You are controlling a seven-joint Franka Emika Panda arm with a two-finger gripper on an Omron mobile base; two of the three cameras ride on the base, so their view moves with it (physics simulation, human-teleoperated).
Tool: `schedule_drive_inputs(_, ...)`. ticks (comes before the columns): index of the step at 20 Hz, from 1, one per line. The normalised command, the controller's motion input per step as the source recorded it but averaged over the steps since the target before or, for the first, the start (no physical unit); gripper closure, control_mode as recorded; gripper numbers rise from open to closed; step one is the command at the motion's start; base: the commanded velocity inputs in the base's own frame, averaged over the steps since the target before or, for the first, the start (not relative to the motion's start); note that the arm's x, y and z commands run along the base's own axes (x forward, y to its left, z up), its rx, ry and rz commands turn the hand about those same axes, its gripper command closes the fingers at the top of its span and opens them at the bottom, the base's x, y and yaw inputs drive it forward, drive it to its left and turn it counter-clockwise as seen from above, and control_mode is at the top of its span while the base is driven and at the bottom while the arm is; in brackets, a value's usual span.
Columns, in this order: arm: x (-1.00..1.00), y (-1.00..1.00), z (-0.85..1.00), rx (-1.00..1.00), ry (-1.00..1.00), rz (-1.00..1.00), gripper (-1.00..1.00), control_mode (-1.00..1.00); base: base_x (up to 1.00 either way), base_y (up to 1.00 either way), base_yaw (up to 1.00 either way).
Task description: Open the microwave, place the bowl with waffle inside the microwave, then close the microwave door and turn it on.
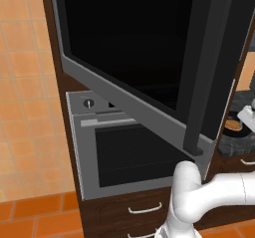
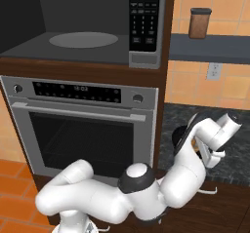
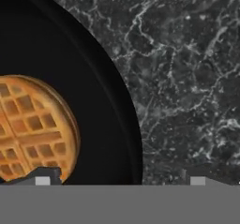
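We saw the claw (image 3: 120, 181) with its jaws spread wide and nothing between them, poised straight above the bowl with waffle (image 3: 70, 124); one fingertip (image 3: 42, 180) sat over the waffle's edge and the other over bare stone, so the bowl's rim lay between them, which we judged to be the line-up for a pinch on the rim; whether either tip touched anything we could not tell. The bowl sat on the dark marbled surface (image 3: 187, 78), to the right of the tall cabinet; in the right base view the wrist (image 2: 210, 139) bent down over that spot.

Outward from there, the microwave (image 2: 88, 27) stood open; its cavity with the pale turntable (image 2: 83, 39) was bare, so we judged the opening step done and the bowl not yet carried in. The microwave door (image 1: 149, 48) hung swung far out, presumably to leave the arm free passage; its dark bar handle (image 1: 199, 82) ran down the free edge. Below was the silver oven (image 2: 83, 125).

We counted one bowl, one waffle, one microwave, one oven with two knobs, and one brown jar (image 2: 200, 22) on the shelf (image 2: 210, 49).
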Motion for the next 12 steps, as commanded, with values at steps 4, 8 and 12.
schedule_drive_inputs(4, 0.14, -0.14, -0.35, 0.0, 0.0, 0.0, -1.0, -1.0, 0.0, 0.0, 0.0)
schedule_drive_inputs(8, 0.02, -0.03, -0.06, 0.0, 0.0, 0.0, 1.0, -1.0, 0.0, 0.0, 0.0)
schedule_drive_inputs(12, -0.05, 0.0, 0.0, 0.0, 0.0, 0.0, 1.0, -1.0, 0.0, 0.0, 0.0)
